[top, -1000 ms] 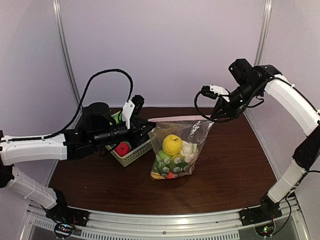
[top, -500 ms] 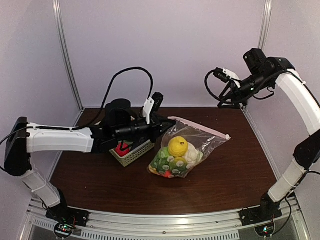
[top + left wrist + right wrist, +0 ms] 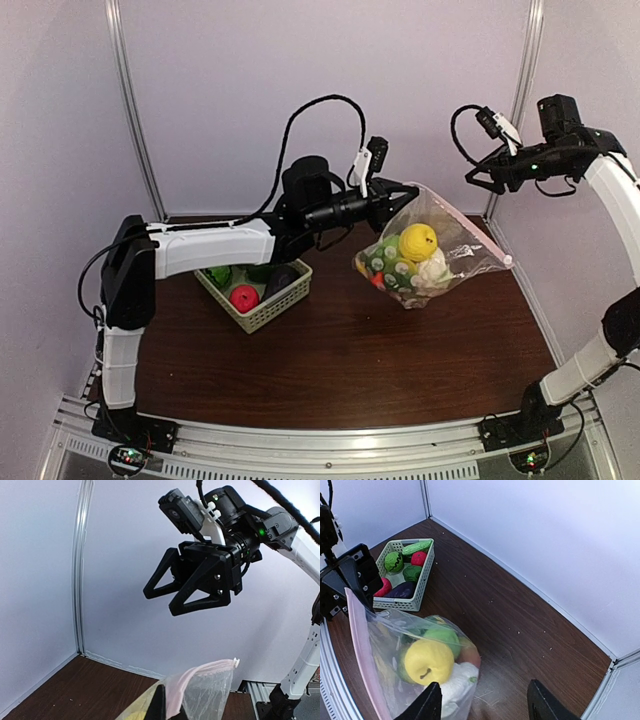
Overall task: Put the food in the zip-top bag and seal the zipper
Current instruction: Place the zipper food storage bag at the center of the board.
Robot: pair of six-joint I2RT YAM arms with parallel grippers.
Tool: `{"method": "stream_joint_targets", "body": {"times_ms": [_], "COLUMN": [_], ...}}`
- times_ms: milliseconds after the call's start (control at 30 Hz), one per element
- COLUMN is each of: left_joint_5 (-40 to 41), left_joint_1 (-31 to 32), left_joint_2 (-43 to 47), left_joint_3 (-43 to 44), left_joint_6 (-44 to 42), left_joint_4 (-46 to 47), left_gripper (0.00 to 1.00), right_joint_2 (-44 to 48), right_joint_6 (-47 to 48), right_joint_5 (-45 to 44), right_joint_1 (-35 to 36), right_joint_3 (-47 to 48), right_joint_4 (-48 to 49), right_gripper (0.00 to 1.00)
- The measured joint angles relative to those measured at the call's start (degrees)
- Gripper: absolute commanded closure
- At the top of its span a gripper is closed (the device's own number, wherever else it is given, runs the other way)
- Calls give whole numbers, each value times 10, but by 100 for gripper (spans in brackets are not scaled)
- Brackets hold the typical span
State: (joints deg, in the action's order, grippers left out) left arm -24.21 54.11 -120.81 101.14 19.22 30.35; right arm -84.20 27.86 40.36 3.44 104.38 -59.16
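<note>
My left pincer is clamped tight on one top corner of the bag, at the end of the zipper. It holds the bag up clear of the bench. The bag hangs slanted from that corner, and its far corner sags toward my right side. The food sits bunched in the lower part: a yellow piece, a white cauliflower, several green pieces and a bit of red.

My right pincer stands wide and empty, high above the bench and apart from the bag, pointing toward my left pincer. On my left a basket rests on the bench, with a red piece, green pieces and a dark purple one inside.

The pale pink zipper runs straight along the bag's upper edge. I cannot tell whether it is pressed shut along its whole length.

I judge the sealing step to be in hand, though the pieces in the basket may mean the filling is not finished. The next move calls for my left pincer to set the bag down on the bench and let it go. My right pincer should stay clear of the bag, open and empty, meanwhile. Hung from one corner, the bag could swing, and an open mouth could spill food.
</note>
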Motion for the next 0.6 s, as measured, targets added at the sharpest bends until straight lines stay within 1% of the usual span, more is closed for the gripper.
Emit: {"method": "stream_joint_targets", "body": {"times_ms": [133, 200, 367, 433, 500, 600], "left_joint_5": [-22, -38, -92, -116, -135, -141], "left_joint_1": [0, 0, 0, 0, 1, 2], "left_joint_2": [0, 0, 1, 1, 3, 21], "left_joint_3": [-4, -26, -129, -166, -194, -234], "left_joint_6": [15, 30, 82, 108, 127, 141], "left_joint_4": [8, 26, 54, 63, 73, 75], "left_gripper": [100, 92, 60, 51, 47, 43], "right_joint_2": [44, 53, 57, 57, 57, 58], "right_joint_6": [-16, -24, -42, -45, -52, -58], "right_joint_5": [16, 25, 55, 65, 76, 91], "right_joint_1": [0, 0, 0, 0, 0, 0], "right_joint_3": [-52, -72, -119, -127, -129, -129], "right_joint_4": [34, 49, 79, 82, 88, 98], "right_gripper": [41, 41, 41, 40, 39, 39]}}
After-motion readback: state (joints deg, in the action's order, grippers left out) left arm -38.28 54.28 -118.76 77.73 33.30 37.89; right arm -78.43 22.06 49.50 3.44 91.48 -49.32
